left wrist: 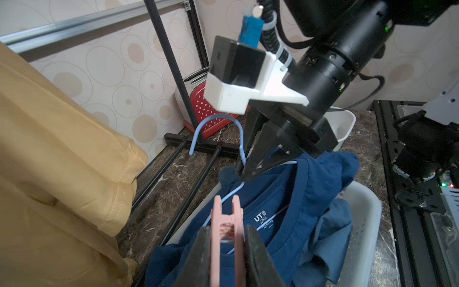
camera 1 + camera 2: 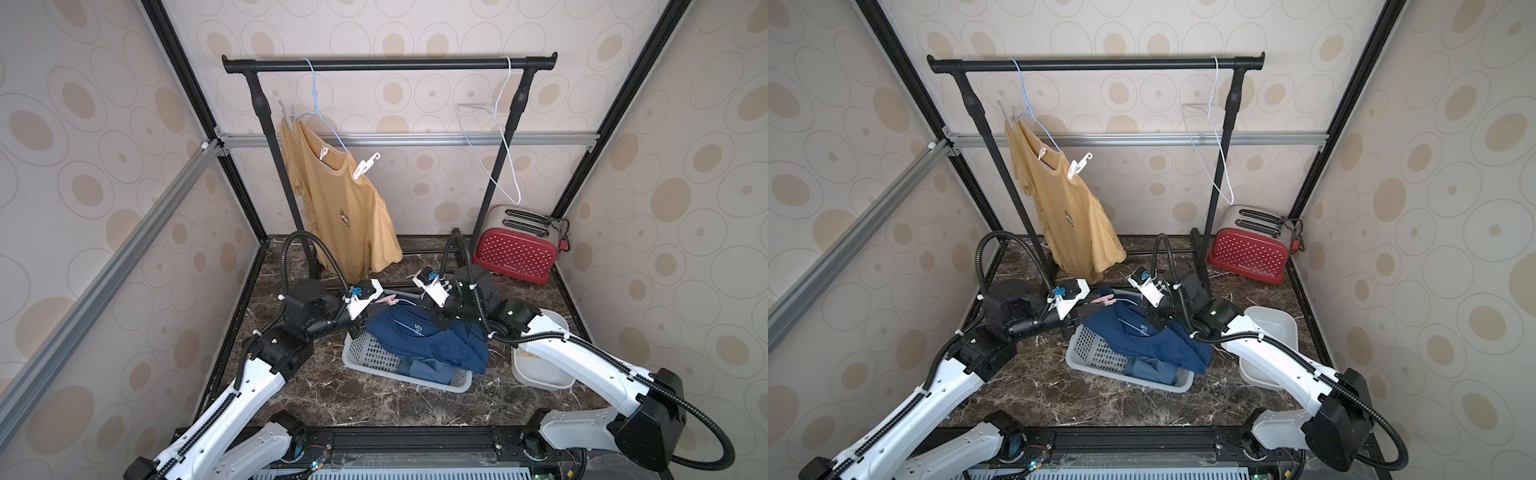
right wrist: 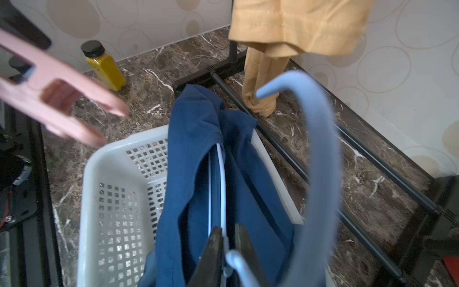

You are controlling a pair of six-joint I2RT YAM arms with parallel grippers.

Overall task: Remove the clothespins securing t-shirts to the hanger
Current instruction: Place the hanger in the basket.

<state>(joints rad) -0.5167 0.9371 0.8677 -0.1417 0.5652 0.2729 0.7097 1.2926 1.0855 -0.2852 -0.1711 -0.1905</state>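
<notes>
The pink pin [image 1: 225,221] is sitting by its handle end between the left gripper [image 1: 227,232], whose dark fingers [image 1: 198,251] are pressing it from both sides. The left wrist view is showing it edge-on. The right wrist view is showing the pink pin [image 3: 57,99] from the side, with its mouth gaping in the air and touching neither cloth nor wire.

Just beyond it, the right gripper [image 1: 244,174] is holding the hanger [image 1: 216,117] at the base of its hook. The right wrist view is showing the jaws nearly together with the thin wire between them. The blue shirt [image 2: 415,336] is hanging from that hanger and spilling into the basket [image 2: 374,357], over a paler shirt [image 2: 428,370].

In both top views the two grippers are meeting above the basket's far end, and the pin is only a pink speck there.

Only those views are showing the yellow shirt [image 2: 332,199] hanging whole on the rack [image 2: 386,64]. It is carrying a white pin [image 2: 365,165] on one shoulder and a grey pin [image 2: 288,114] on the other. A toaster [image 2: 515,249] and a tub [image 2: 540,374] are standing to the right.

Only the right wrist view is showing a yellow bottle [image 3: 104,64] by the wall.
</notes>
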